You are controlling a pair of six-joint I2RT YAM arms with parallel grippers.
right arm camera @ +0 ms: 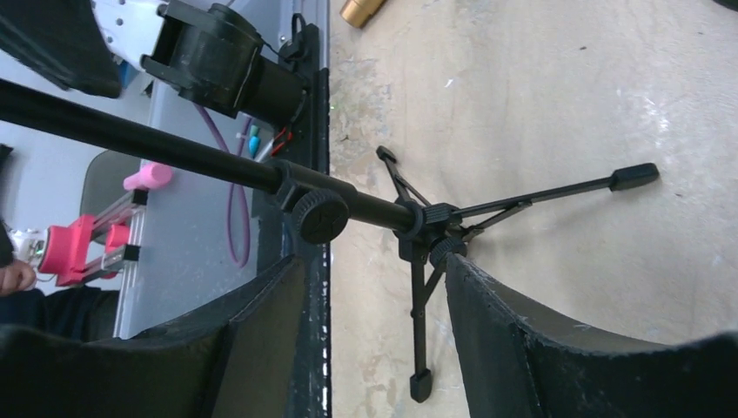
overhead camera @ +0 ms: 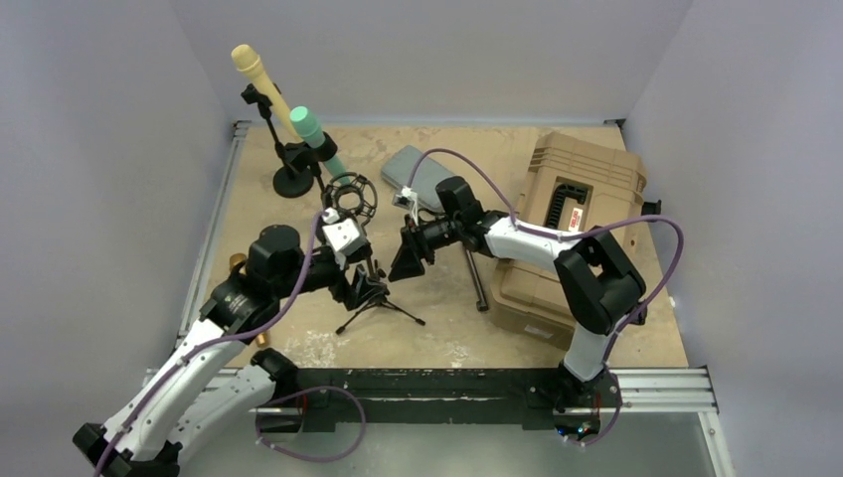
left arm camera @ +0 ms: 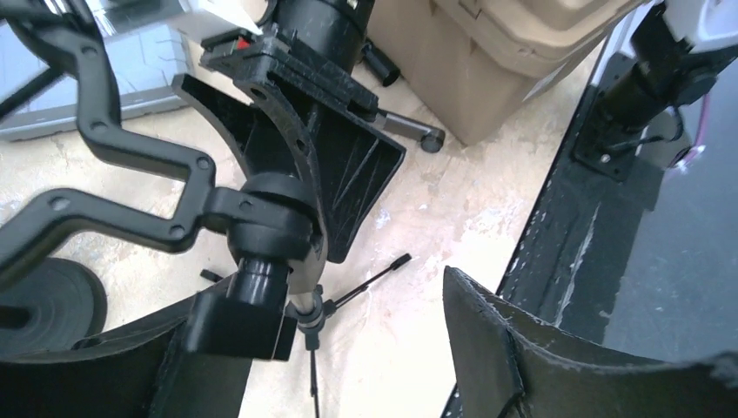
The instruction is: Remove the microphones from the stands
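Left gripper (left arm camera: pixel 331 305) open, fingers spread wide, upper joint of the tripod stand (left arm camera: pixel 261 226) just inside the left finger. Right gripper (right arm camera: pixel 374 261) likewise open, jaws apart around the lower pole, tripod hub close by the right fingertip, no clamp on it. Grippers face to face across that stand on the bench (overhead camera: pixel 447 338). Shock mount (overhead camera: pixel 350 197) just beyond the left gripper. Yellow microphone (overhead camera: pixel 253 75) and green microphone (overhead camera: pixel 310 127) farther beyond, clipped up on black stands (overhead camera: pixel 294 181), well apart from either gripper.
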